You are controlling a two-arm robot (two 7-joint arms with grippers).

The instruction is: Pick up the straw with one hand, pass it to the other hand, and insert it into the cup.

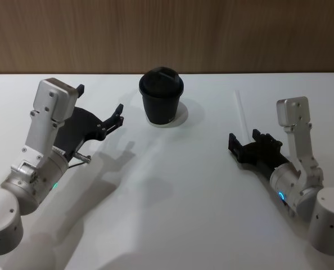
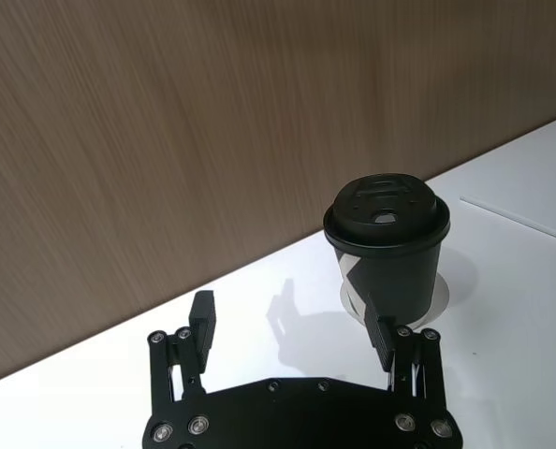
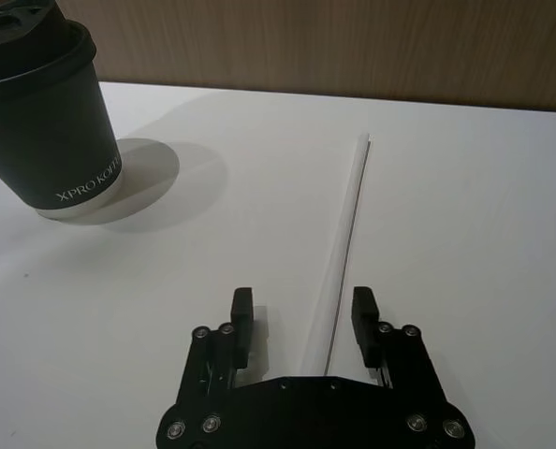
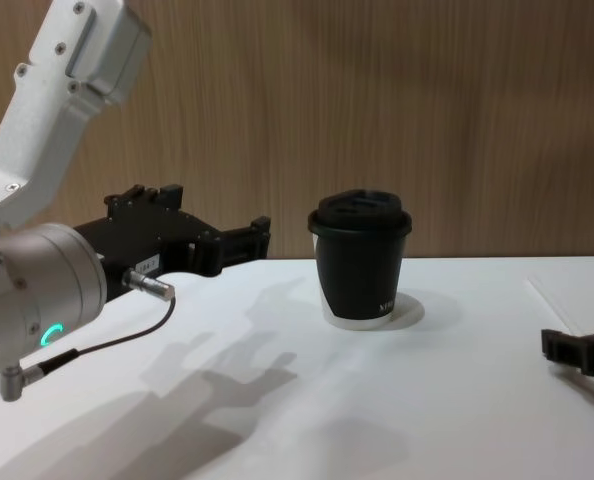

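Head view: white table, wood-grain wall across the top of the frame; cup upright at upper centre, lid on, close to the wall; straw lying flat on the table right of centre, well apart from the cup, running from the upper part of the frame down toward the right gripper.

Right gripper: mid-right of the frame, low at the table, jaws spread wide; in the right wrist view the straw passes lengthwise between the two fingers with a gap on either side, nothing clamped (whether the fingertips touch the tabletop I cannot tell); the cup stands farther off, apart from the straw.

Left gripper: left of the frame, pointing toward the cup, jaws wide, holding nothing; the chest view puts the left gripper at mid-left, clear of the table, about level with the upper half of the cup, a gap between tip and cup; its shadow lies on the table below; green ring light on the silver wrist, thin black cable hanging beneath; in the left wrist view the cup sits ahead of the spread fingers.
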